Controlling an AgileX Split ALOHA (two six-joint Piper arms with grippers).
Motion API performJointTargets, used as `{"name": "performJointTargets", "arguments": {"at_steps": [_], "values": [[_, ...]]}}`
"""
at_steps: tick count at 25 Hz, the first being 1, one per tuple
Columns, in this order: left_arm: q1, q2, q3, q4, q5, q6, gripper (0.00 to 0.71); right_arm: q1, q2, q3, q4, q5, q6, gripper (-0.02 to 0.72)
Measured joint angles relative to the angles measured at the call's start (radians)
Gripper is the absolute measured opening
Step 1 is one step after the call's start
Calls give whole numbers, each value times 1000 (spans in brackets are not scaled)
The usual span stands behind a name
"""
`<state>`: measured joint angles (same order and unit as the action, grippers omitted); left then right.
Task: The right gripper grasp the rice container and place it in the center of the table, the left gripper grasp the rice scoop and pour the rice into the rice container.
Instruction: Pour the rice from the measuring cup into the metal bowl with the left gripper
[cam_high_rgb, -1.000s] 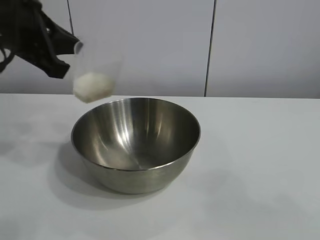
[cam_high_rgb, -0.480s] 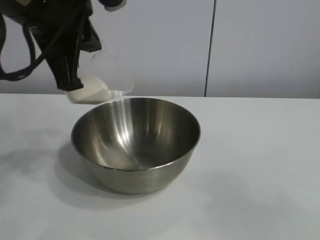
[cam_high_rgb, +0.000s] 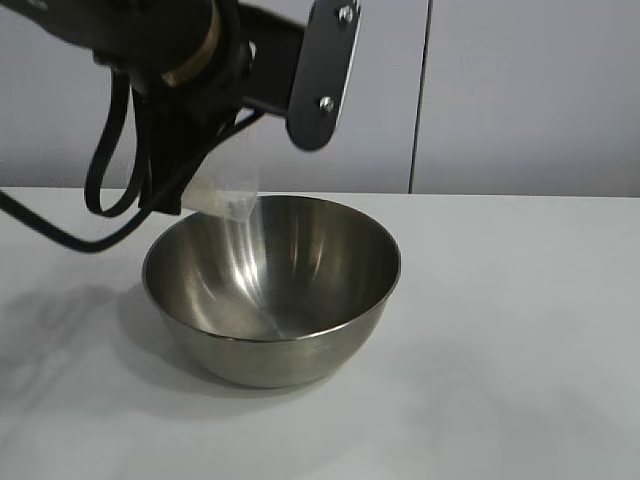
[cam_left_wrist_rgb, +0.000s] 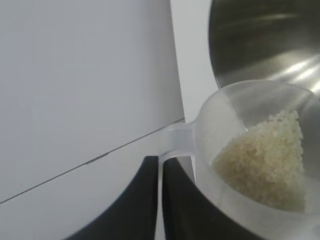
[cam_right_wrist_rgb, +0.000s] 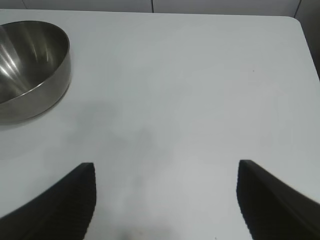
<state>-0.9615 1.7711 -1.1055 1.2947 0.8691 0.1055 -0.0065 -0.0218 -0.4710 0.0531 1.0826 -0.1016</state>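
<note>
At the left of the exterior view, the left gripper (cam_high_rgb: 175, 195) is clamped on the tab handle of the rice scoop (cam_high_rgb: 228, 192), which it holds tipped over the near-left rim of the rice container (cam_high_rgb: 272, 285). In the left wrist view the rice (cam_left_wrist_rgb: 265, 160) is heaped against the low side of the scoop, close to its lip, with the bowl's steel wall just beyond. The pour looks about to spill; to do it well, the mouth should stay inside the rim line and the tilt should deepen slowly, so the grains slide in rather than bounce onto the table (cam_high_rgb: 520, 330). The bowl sits mid-table. Off to the right, the right gripper (cam_right_wrist_rgb: 165, 200) hovers with jaws wide, holding nothing.
</note>
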Motion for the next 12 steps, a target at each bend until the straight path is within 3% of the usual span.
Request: {"name": "performJointTargets", "arguments": {"at_steps": [12], "values": [[-92,32,-2,40,87,296,9,0,0,0,0,-1,0,537]]}}
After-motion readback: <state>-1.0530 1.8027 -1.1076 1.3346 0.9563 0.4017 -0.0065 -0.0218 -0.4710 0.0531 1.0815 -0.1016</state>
